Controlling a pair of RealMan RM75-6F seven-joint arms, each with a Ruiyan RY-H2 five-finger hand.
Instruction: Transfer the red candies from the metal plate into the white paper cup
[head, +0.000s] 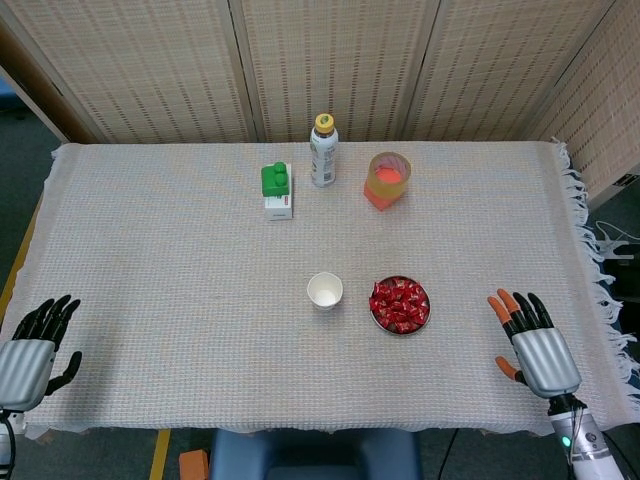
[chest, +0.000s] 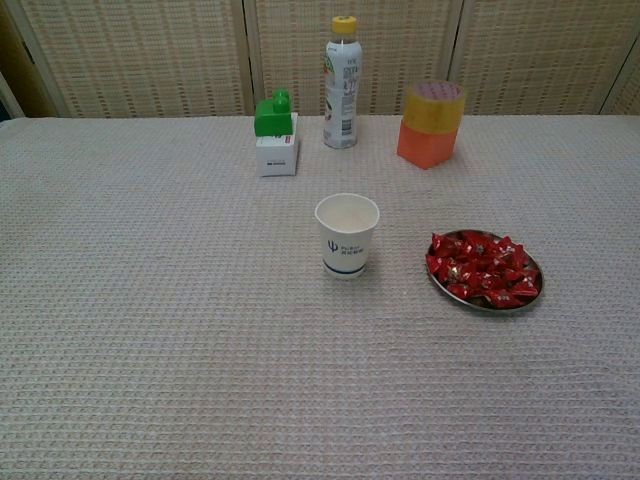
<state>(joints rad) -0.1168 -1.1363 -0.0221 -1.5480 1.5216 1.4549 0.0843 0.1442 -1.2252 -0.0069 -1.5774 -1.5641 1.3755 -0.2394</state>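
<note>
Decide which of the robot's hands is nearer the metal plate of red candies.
Right. The right hand rests open near the table's right edge, a short stretch from the metal plate; the left hand is up over the near left edge, well to the left of the paper cup.

Left hand (head: 25, 352) low at the near left corner, back of the palm facing up, dark fingers (head: 50, 312) spread and pointing to the far side, holding nothing. Right hand (head: 535, 345) at the near right, also back up, orange-tipped fingers (head: 508, 303) spread apart and empty, wrist going down to the near edge. Both seen only in the head view.
</note>
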